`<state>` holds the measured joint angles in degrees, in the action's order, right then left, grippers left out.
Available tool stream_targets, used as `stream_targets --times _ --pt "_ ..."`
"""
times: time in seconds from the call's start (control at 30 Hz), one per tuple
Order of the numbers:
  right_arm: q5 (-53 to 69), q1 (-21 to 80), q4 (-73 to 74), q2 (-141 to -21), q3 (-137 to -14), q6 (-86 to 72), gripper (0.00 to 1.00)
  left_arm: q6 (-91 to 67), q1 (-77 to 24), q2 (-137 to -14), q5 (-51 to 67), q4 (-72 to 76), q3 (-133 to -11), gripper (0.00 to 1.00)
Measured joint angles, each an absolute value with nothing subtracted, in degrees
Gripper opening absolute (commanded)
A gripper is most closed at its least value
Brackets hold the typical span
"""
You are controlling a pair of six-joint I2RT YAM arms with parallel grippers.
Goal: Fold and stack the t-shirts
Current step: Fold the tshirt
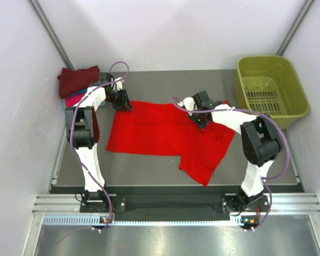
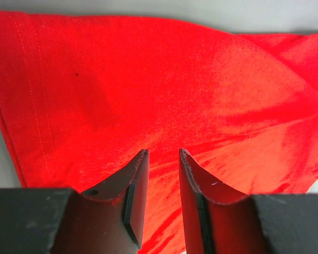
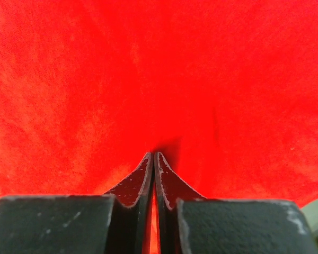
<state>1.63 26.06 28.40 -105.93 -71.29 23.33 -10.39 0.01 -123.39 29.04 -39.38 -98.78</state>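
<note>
A bright red t-shirt [image 1: 160, 133] lies spread on the grey table, with one part hanging toward the front right. My left gripper [image 1: 124, 102] hovers over its back left corner; in the left wrist view the gripper [image 2: 163, 153] is open, with the red cloth [image 2: 148, 79] lying below it. My right gripper [image 1: 200, 120] is at the shirt's back right part; in the right wrist view the gripper [image 3: 153, 154] is shut, its tips on the red cloth [image 3: 159, 69], with a sliver of cloth between them. A folded maroon shirt [image 1: 77, 80] tops a stack with a magenta one [image 1: 74, 99] at the back left.
An olive-green plastic basket [image 1: 269, 88] stands at the back right, on the table. White walls close in the left, right and back. The table's front edge [image 1: 170, 186] runs just behind the arm bases.
</note>
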Motion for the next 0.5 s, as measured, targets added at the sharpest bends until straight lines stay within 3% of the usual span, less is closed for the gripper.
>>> stream_targets --times 0.1,0.27,0.5 --pt "1.76 26.09 28.40 -105.93 -72.34 22.94 0.01 -10.41 0.01 -123.39 29.08 -39.27 -98.78 0.34" --pt "1.69 26.13 28.82 -105.93 -72.55 22.48 0.25 -10.61 0.01 -123.39 29.15 -39.07 -98.80 0.34" --pt "1.91 26.39 28.77 -105.84 -71.00 22.31 0.20 -10.61 0.01 -123.42 29.15 -39.00 -99.24 0.34"
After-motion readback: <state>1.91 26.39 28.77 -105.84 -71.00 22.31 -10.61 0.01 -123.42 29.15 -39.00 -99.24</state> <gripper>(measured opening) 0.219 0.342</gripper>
